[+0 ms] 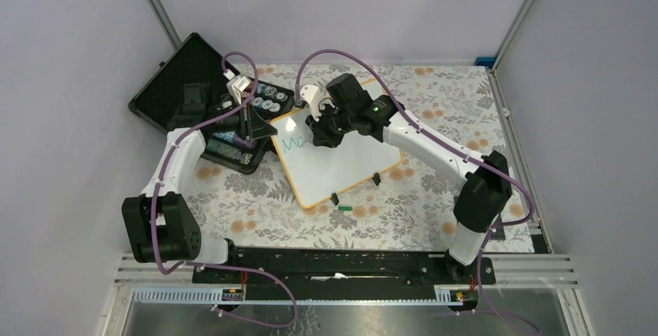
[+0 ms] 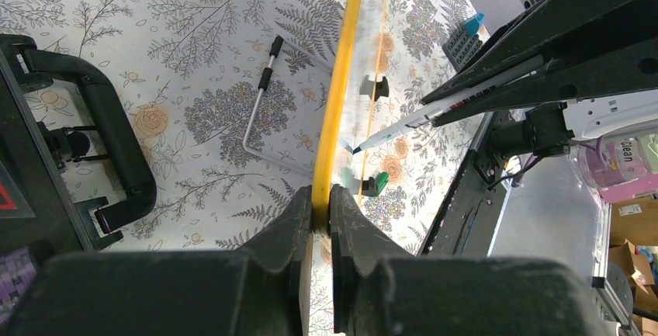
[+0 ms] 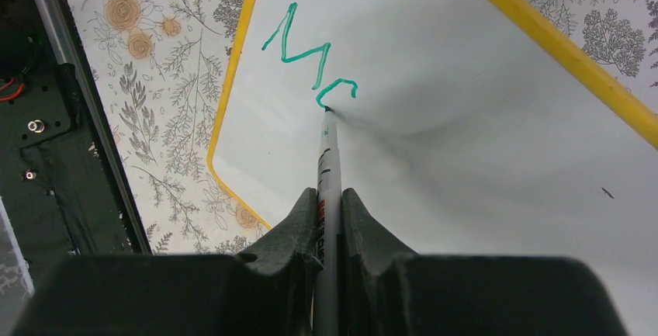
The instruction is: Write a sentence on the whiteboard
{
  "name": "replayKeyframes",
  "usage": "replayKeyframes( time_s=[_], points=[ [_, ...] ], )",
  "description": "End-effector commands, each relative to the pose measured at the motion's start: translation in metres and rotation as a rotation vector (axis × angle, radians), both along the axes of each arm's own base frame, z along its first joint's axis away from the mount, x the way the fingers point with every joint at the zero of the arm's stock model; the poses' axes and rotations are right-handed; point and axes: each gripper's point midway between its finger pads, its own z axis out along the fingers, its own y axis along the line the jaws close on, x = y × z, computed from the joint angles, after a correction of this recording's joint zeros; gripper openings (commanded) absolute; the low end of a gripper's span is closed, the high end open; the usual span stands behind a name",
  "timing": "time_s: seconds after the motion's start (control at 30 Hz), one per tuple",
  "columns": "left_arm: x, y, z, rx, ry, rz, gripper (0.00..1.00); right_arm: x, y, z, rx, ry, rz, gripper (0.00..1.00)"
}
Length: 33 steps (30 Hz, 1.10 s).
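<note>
The whiteboard, white with an orange-yellow rim, lies tilted on the floral table. My left gripper is shut on its yellow rim at the board's left corner, seen edge-on in the left wrist view. My right gripper is shut on a green marker, its tip touching the board. The sentence is green writing reading "M" and part of a second letter, near the board's upper left corner; it shows small in the top view. The marker also shows in the left wrist view.
An open black foam-lined case with small items stands at the back left, beside the board. A green marker cap lies on the table below the board. A metal wire stand lies on the cloth. Frame posts stand at the back.
</note>
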Motion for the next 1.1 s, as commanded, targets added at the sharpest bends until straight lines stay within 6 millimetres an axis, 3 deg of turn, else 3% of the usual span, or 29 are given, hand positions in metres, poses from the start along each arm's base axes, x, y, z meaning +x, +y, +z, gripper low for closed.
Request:
replayKeyframes(
  time_s=[0.0, 0.6, 1.07],
  points=[
    [0.002, -0.001, 0.006, 0.032, -0.087, -0.011, 0.00, 0.025, -0.015, 0.022, -0.010, -0.115, -0.077, 0.00],
    [0.001, -0.001, 0.006, 0.031, -0.088, -0.013, 0.00, 0.034, -0.012, 0.037, 0.012, -0.140, -0.095, 0.00],
    [0.001, -0.001, 0.005, 0.034, -0.089, -0.012, 0.00, 0.016, 0.005, 0.030, 0.021, -0.078, -0.028, 0.00]
  ],
)
